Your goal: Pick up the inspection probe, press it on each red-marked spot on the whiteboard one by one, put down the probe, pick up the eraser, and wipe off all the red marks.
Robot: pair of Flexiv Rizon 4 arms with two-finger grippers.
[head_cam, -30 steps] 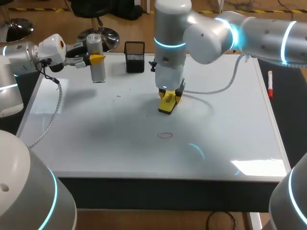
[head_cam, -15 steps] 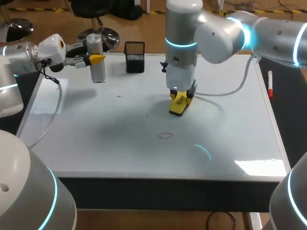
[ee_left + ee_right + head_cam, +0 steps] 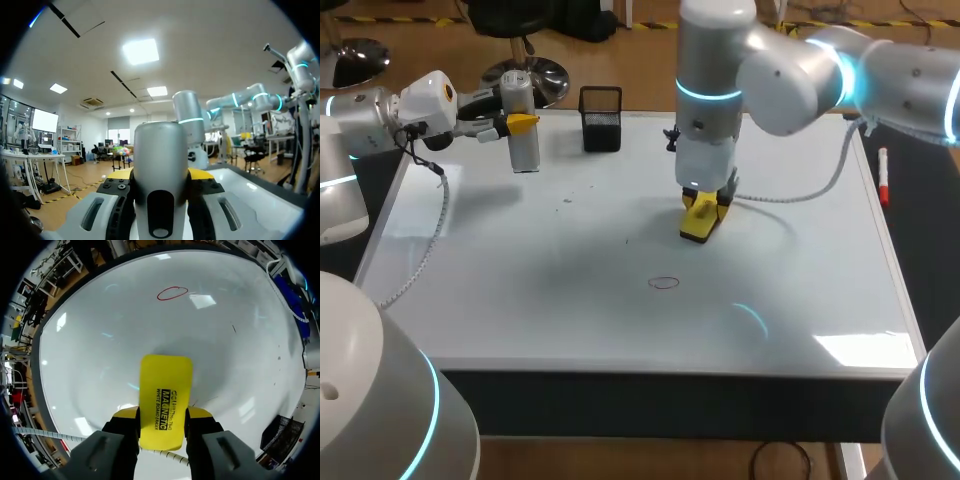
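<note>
My left gripper (image 3: 516, 123) is shut on the silver cylindrical probe (image 3: 521, 123), held upright above the whiteboard's (image 3: 520, 290) far left corner; in the left wrist view the probe (image 3: 160, 175) fills the space between the fingers. My right gripper (image 3: 705, 205) points down near the board's middle, shut on the yellow eraser (image 3: 699, 220), whose lower end sits at the board surface. From the right wrist the eraser (image 3: 163, 401) sticks out between the fingers. One red oval mark (image 3: 664, 283) lies in front of the eraser; it shows as a red ring (image 3: 172, 293) ahead of it.
A black mesh pen holder (image 3: 601, 118) stands at the board's far edge. A red-and-white marker (image 3: 884, 176) lies beyond the right edge. A grey cable (image 3: 790, 190) trails over the board right of the eraser. Small dark specks (image 3: 567, 201) dot the left middle.
My right arm has carried the eraser to the right, away from the red oval. The left arm and probe have not moved.
</note>
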